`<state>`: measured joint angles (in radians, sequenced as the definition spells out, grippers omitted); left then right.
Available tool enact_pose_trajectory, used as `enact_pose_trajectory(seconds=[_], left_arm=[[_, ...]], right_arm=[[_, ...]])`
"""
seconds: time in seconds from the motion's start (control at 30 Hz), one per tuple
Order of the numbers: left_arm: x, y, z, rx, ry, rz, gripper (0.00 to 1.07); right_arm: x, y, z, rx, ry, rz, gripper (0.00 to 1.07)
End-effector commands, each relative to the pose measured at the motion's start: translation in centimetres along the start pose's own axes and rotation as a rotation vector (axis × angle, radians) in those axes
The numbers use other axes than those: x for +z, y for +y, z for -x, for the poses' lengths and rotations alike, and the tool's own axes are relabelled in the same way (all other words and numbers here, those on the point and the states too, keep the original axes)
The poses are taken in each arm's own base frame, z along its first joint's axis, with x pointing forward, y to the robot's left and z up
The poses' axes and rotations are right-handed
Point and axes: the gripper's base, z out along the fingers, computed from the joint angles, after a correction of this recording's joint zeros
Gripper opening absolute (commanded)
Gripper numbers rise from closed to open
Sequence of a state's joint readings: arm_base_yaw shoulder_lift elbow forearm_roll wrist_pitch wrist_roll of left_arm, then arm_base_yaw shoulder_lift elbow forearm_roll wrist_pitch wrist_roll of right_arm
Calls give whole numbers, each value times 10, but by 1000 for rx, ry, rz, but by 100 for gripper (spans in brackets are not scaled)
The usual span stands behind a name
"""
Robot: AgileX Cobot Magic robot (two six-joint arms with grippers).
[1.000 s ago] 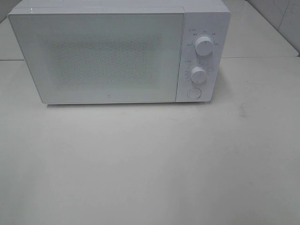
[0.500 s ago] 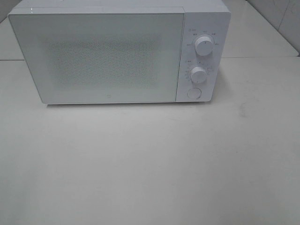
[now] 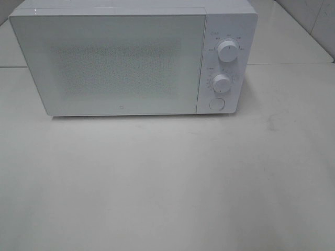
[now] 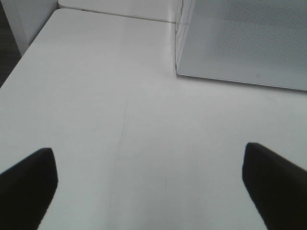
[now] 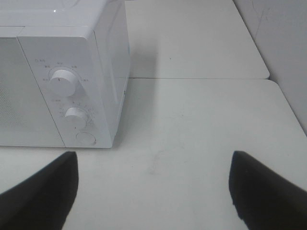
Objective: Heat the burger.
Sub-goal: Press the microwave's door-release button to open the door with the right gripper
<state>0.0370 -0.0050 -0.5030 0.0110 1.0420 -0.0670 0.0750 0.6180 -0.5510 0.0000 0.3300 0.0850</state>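
Note:
The burger is out of view in every frame. A white microwave (image 3: 133, 57) stands at the back of the table with its door (image 3: 110, 63) shut; its mesh window shows nothing inside that I can make out. Neither arm appears in the exterior high view. The left wrist view shows my left gripper (image 4: 153, 191) open over bare table, near the microwave's door corner (image 4: 240, 43), nothing between its dark fingers (image 4: 26, 187). My right gripper (image 5: 153, 187) is also open and empty, off the microwave's control side (image 5: 72, 96).
The microwave's panel carries two white knobs (image 3: 227, 50) (image 3: 222, 83) and a round button (image 3: 216, 103). A white table (image 3: 167, 183) spreads out in front. A table seam (image 5: 192, 78) runs behind, and a tiled wall (image 3: 314, 21) stands at the back right.

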Motion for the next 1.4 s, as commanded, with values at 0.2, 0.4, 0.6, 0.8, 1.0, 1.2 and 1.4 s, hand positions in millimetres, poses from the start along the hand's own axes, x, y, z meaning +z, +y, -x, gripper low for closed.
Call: enact_pose_trajectory(seconds=[0.2, 0.4, 0.6, 0.8, 1.0, 1.2, 1.4], left_arm=[[-2, -1, -1, -12, -23, -6, 100], [-2, -1, -1, -12, -23, -6, 100], [-2, -1, -1, -12, -23, -6, 100], [-2, -1, -1, -12, -23, -6, 100], [-2, -1, -1, -12, -23, -6, 100], [-2, -1, -1, -12, -23, -6, 100], [-2, -1, -1, -12, -23, -6, 100]], right_arm=[[49, -1, 6, -18, 8, -8, 76], [77, 0, 7, -25, -17, -4, 76], [112, -1, -7, -27, -87, 8, 76], [131, -2, -30, -18, -133, 13, 76], [141, -7, -53, -7, -166, -13, 76], [146, 5, -75, -65, -179, -41, 76], [154, 26, -90, -94, -158, -35, 76]])
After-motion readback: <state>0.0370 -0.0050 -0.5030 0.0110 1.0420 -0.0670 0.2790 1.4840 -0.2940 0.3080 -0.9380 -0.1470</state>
